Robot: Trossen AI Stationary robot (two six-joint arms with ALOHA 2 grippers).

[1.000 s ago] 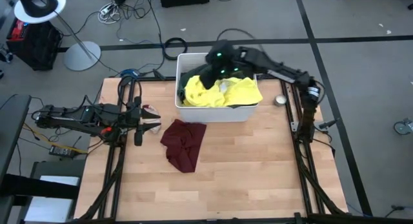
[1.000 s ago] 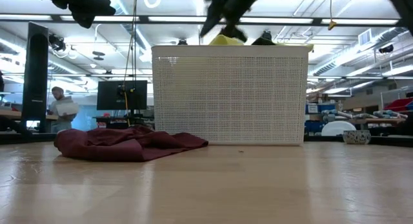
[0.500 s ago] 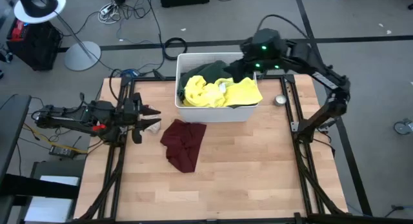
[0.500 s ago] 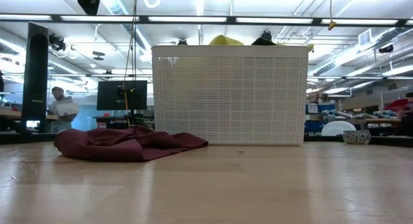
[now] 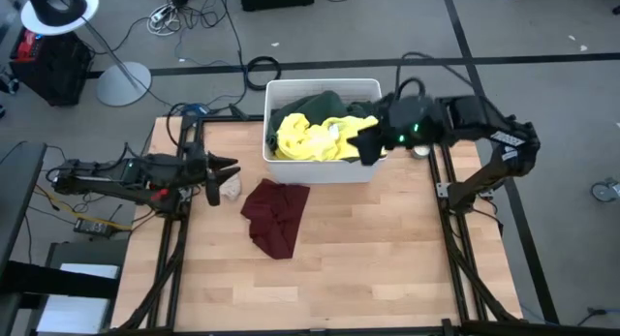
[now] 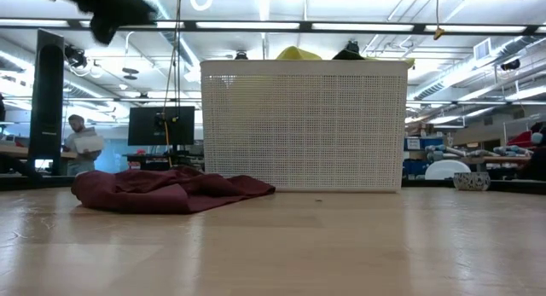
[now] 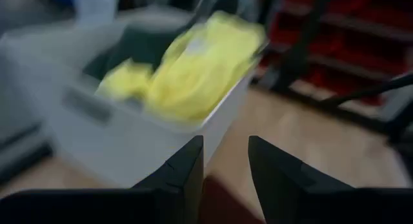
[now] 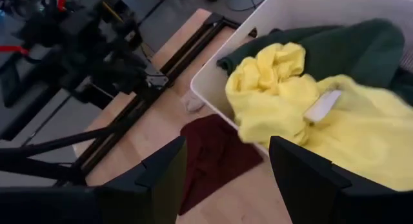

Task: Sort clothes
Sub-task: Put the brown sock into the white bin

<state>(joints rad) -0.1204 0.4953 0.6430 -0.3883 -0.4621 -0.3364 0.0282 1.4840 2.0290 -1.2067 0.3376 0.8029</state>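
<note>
Open-plan lab: ceiling strip lights [image 6: 281, 25], monitor [image 6: 160, 125], floor cables [image 5: 184, 12].

Wooden table [image 5: 368, 249] bearing white tub [image 5: 325, 168], maroon garment [image 5: 275, 215], small pale piece [image 5: 231, 188].

White tub [image 5: 321, 168] holds yellow piece [image 5: 325, 138] and dark green top [image 5: 310, 108] — maroon piece [image 5: 274, 214] on pale wood table [image 5: 387, 249].

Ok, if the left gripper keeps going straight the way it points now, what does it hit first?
Probably the white tub: the left gripper, empty with fingers apart, aims at the tub's near wall, below the yellow garment. The maroon garment lies lower. Depth is unclear.
</note>
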